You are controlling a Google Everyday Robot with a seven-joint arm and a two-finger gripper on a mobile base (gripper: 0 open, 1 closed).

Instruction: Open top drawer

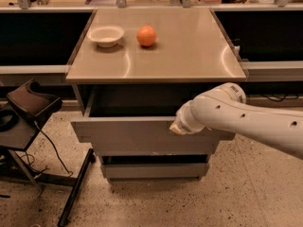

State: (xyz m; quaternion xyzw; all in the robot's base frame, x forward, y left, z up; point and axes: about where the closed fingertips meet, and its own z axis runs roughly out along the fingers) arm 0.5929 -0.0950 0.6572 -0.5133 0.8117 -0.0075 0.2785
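White arm (251,123) enters from the right and reaches left across the cabinet. The end effector (176,127) sits at the upper edge of the top drawer (123,135) front, right of centre; open or closed cannot be told. The drawer stands partly pulled out beneath the tabletop (189,56).

A table (189,51) with a smooth tan top is seen at the centre, stood on a speckled floor (236,193). Two things are carried on the top, both toward its far left part: a white bowl (106,35), set upright, and an orange (147,35) just to its right, near it but not touching. On the floor at the left, a black stand (71,195) is planted beside the table. The pincer (176,128) is held below the tabletop, at the front edge of the top drawer (132,135), which is seen partly drawn out.
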